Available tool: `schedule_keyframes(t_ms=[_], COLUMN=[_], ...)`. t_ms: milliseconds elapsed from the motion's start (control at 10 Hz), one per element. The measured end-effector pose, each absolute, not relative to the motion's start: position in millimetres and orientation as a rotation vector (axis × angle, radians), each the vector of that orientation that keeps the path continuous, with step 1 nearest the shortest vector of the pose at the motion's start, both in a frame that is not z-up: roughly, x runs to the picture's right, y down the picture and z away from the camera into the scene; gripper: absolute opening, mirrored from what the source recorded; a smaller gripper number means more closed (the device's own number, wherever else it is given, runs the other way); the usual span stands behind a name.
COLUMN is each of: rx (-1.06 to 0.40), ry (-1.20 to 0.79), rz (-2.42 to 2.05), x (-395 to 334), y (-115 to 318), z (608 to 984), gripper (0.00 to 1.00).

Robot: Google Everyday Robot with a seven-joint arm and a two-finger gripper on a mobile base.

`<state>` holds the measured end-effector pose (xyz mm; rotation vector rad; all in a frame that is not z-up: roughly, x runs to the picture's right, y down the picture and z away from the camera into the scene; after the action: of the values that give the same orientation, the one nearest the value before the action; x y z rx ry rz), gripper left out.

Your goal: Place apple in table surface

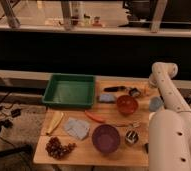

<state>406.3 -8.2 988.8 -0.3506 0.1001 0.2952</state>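
Gripper: gripper sits at the end of the white arm, low over the far right corner of the table.
Tool state: fingers part open. A small yellow-orange spot at the tip reads as the apple pinched between them.
Apple location: at the gripper tip, near the table's far right edge, just beside a small dark object and beyond the red bowl. Well apart from the green tray.
Contact with table: cannot be told; the apple is either just above the wood or resting on it.
Weight: judged light; the grip should carry it without strain.
Stiffness: judged firm. It should not deform under the fingers, though hard squeezing could bruise the skin.
Surface: smooth, with a pale sheen. Judged slippery against flat pads, so the hold depends on pressure.
Shape: round. It is likely to roll once freed, and the table edge is close on the right.
Hold point: across the widest part, fingers on opposite sides, so the fruit cannot squirt up or down.
Release advice: bring the apple into contact with bare wood before spreading the fingers. Keep clear of the dark object and the pale blue item nearby.
Risk: a drop from height may send the apple off the edge.
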Motion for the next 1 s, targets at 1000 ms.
schedule_keyframes(t_ms=[1000], rx=[-0.354], ry=[0.115], rz=[0.297], x=[407.4], y=[-7.5], z=[988.6], gripper=[0.51])
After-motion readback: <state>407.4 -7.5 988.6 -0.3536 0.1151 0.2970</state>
